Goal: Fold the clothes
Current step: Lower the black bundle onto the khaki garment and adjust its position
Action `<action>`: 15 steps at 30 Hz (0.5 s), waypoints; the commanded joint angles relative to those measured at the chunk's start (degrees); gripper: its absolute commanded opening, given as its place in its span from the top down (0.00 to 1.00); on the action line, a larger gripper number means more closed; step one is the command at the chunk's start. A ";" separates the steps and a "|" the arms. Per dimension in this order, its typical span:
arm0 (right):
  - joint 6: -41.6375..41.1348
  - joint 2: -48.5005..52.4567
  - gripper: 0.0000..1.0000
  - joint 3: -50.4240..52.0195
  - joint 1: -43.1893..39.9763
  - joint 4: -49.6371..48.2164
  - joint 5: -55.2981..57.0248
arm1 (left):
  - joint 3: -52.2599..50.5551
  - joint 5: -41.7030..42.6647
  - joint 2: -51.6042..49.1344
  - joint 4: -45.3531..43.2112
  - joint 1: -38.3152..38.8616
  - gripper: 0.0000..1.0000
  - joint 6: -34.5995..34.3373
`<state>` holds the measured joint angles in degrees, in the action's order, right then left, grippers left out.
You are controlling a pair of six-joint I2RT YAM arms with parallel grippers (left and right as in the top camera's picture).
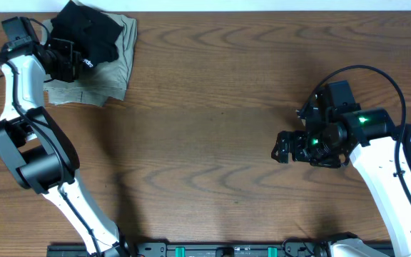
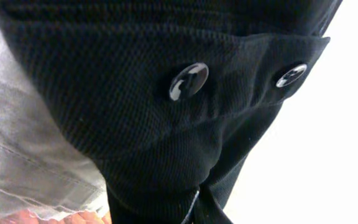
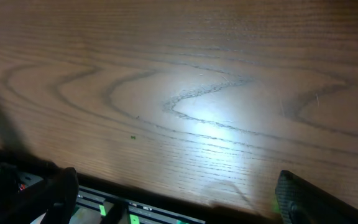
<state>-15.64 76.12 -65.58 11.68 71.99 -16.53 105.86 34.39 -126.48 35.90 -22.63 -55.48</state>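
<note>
Overhead, my left gripper [image 1: 77, 61] is clamped shut on the bunched black garment [image 1: 91, 32], which lies on a folded khaki garment [image 1: 113, 78] at the far left of the table [image 1: 212, 107]. My right gripper [image 1: 282, 148] hangs wide open, holding nothing, above the wood.

The left arm [image 1: 14, 86] and right arm [image 1: 384, 171] wear white shells, black joints, black cables [image 1: 366, 67] (green lights [image 1: 363, 120] on the right).
</note>
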 commanded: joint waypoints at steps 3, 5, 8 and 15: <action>1.16 -0.09 0.01 -0.42 -0.26 0.02 -0.42 | 1.29 2.12 1.81 2.40 0.85 0.94 -2.58; 1.16 -0.09 0.01 -0.42 -0.26 0.02 -0.42 | 1.29 3.21 1.81 3.10 0.79 0.94 -6.60; 1.16 -0.09 0.01 -0.42 -0.26 0.04 -0.42 | 1.29 6.03 1.81 2.62 0.74 0.93 -8.90; 1.60 -0.09 0.01 -0.42 -0.26 0.00 -0.42 | 1.29 7.56 1.81 4.42 1.84 0.21 -7.72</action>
<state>-15.55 76.12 -65.58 11.68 71.99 -16.53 105.86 38.74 -126.48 40.03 -21.96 -63.20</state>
